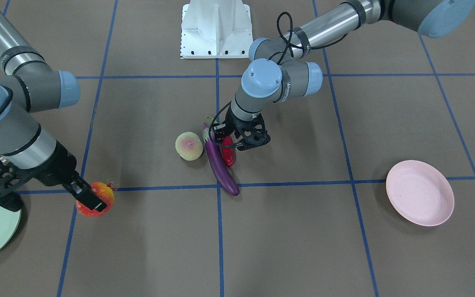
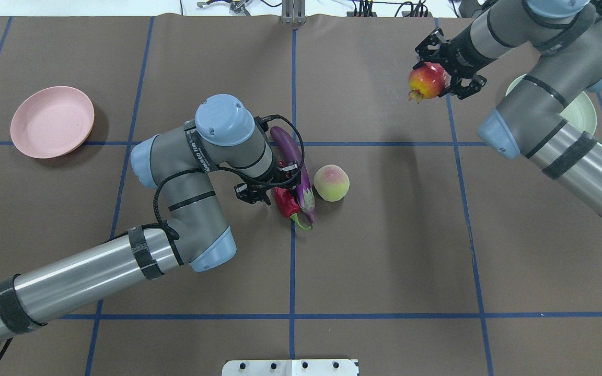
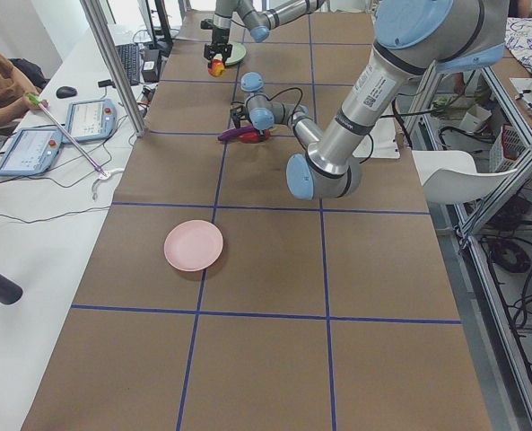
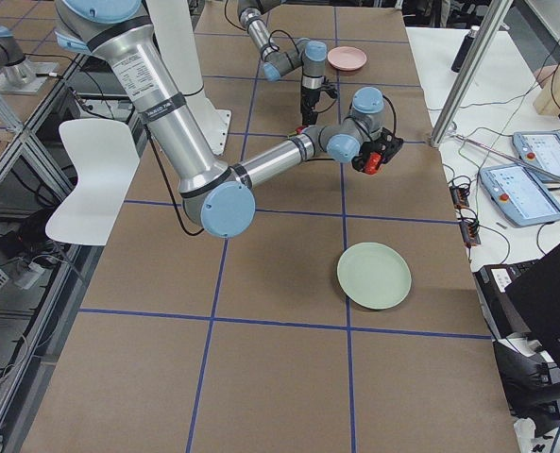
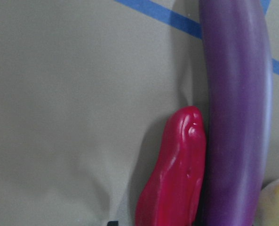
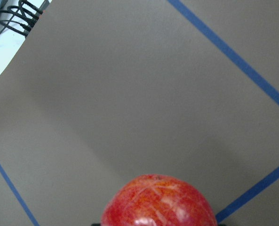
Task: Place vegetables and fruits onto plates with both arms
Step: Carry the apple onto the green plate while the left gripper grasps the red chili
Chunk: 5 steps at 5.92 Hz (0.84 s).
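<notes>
My left gripper (image 1: 232, 141) is open and low over the stem end of the red chili pepper (image 1: 228, 152), which lies against the purple eggplant (image 1: 220, 164) at the table's middle. The left wrist view shows the chili (image 5: 174, 174) beside the eggplant (image 5: 235, 117), both on the table. The pale peach (image 1: 189, 145) sits just to the right of the eggplant. My right gripper (image 2: 437, 78) is shut on the red-orange round fruit (image 2: 427, 81) and holds it above the table, near the mint green plate (image 2: 588, 112). The pink plate (image 2: 53, 121) stands empty on my left side.
The white base block (image 1: 216, 29) stands at the robot's edge of the table. Blue tape lines cross the brown table cover. In the side views, tablets and cables lie on a white bench along the operators' side.
</notes>
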Tool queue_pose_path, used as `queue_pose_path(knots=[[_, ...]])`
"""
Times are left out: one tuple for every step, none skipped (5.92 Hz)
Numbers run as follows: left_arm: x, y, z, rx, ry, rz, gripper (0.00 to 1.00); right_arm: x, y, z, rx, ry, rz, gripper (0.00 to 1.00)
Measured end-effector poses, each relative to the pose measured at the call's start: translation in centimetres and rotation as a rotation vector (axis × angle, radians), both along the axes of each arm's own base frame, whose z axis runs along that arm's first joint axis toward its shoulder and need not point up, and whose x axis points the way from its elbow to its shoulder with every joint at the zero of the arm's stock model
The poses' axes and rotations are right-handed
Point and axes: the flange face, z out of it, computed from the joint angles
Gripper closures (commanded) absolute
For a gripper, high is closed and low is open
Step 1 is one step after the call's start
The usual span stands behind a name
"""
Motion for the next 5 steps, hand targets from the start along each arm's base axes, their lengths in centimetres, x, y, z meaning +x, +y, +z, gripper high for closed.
queue_pose_path(knots=[[0.0, 0.0, 0.0, 0.0, 0.0, 0.001, 0.4, 3.1, -0.7, 2.3, 0.034, 0.027, -0.021, 1.0], [0.1, 0.1, 0.0, 0.0, 0.0, 0.002, 0.4, 5.3, -1.1, 4.2, 0.056, 0.048, -0.039, 1.0], [0.2, 0.1, -0.1, 0.001, 0.001, 0.003, 0.65, 6.5, -1.2, 5.4, 0.06, 0.059, -0.046, 1.0], [0.4, 0.1, -0.4, 0.002, 0.002, 0.002, 1.0, 7.1, -1.1, 6.3, 0.064, 0.069, -0.052, 1.0], [0.5, 0.1, -0.7, 0.003, 0.003, 0.001, 1.0, 7.8, -1.1, 7.5, 0.075, 0.085, -0.063, 1.0]])
